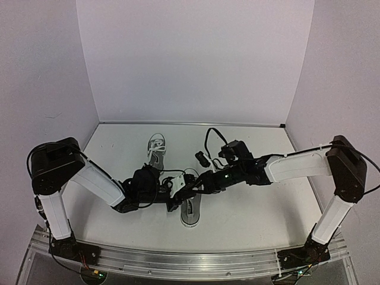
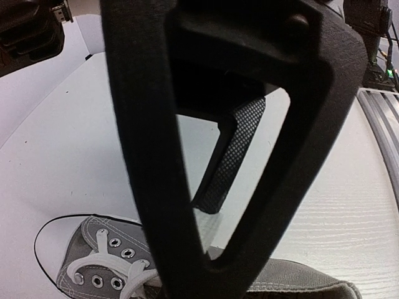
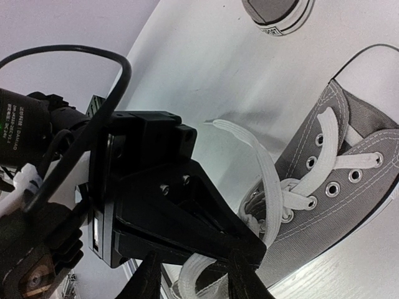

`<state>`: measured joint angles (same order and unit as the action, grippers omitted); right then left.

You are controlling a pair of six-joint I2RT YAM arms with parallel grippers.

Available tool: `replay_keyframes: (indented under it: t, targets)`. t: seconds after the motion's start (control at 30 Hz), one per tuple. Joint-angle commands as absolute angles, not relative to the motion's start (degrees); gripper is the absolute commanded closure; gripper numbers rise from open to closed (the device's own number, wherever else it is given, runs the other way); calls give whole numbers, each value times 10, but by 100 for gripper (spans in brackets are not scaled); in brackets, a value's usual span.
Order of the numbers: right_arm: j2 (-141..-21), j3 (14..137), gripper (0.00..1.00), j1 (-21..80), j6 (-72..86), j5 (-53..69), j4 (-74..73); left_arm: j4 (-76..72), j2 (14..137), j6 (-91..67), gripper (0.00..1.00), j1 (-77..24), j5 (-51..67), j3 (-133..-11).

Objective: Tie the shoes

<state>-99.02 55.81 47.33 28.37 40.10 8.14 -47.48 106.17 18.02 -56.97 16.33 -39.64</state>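
Lying between right gripper (image 3: pixel 194 285) jaws: white lace (image 3: pixel 264 169) of shoe (image 3: pixel 349 205).

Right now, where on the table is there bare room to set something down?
Bare: the table between the right forearm and the near edge, its far right corner, and the strip left of the far shoe. Crowded: the middle, where the left gripper and right gripper meet over the near shoe.
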Motion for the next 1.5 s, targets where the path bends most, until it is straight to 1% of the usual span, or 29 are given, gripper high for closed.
replay_keyframes:
  t: [0.0,0.07,0.23,0.3,0.43,0.5,0.73,0.9,1.2,1.47]
  targets:
    - [-997,584,72,477,283,385,89,-482,1051,183,100,-571,157,-410]
    - [-999,587,78,477,281,383,86,-478,1049,183,100,-570,153,-411]
    - [-1001,593,100,477,270,371,71,-472,1033,180,98,-570,141,-406]
    - [-999,594,100,477,265,367,64,-465,1018,179,94,-570,130,-401]
    - [-994,596,100,477,256,354,52,-381,971,184,70,-568,104,-404]
    - [-991,598,100,477,253,347,47,-307,938,186,62,-559,105,-410]
    - [-990,602,100,477,246,341,40,-140,847,167,49,-471,113,-406]
    - [-991,606,100,476,245,341,40,-48,881,167,49,-441,89,-443]
    - [-989,605,100,477,245,339,40,71,973,167,53,-441,122,-526]
    - [-989,604,100,477,246,339,40,90,1026,168,52,-441,135,-565]
